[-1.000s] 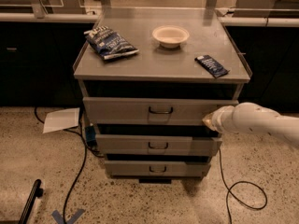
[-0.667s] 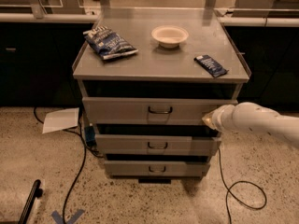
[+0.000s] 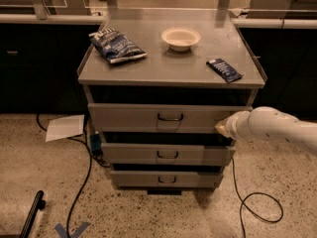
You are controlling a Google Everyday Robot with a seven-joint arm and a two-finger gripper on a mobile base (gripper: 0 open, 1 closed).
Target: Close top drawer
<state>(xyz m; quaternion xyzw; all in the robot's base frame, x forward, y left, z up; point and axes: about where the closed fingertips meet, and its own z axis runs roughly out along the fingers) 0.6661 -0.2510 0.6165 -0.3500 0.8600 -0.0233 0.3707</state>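
Observation:
The top drawer (image 3: pixel 148 117) is the widest grey metal drawer of the cabinet, with a small dark loop handle (image 3: pixel 170 117) at front centre. It stands pulled out a little, with a dark gap above its front. My gripper (image 3: pixel 221 128) is at the end of the white arm (image 3: pixel 277 128) coming in from the right, and sits against the right end of the top drawer's front. Two narrower grey drawers, the middle drawer (image 3: pixel 166 154) and the bottom drawer (image 3: pixel 166 179), sit below.
On the cabinet top (image 3: pixel 168 68) lie a blue chip bag (image 3: pixel 117 45), a white bowl (image 3: pixel 181 37) and a dark blue snack bar (image 3: pixel 224 69). A white sheet of paper (image 3: pixel 65 127) and black cables (image 3: pixel 257 207) lie on the speckled floor. Dark counters stand behind.

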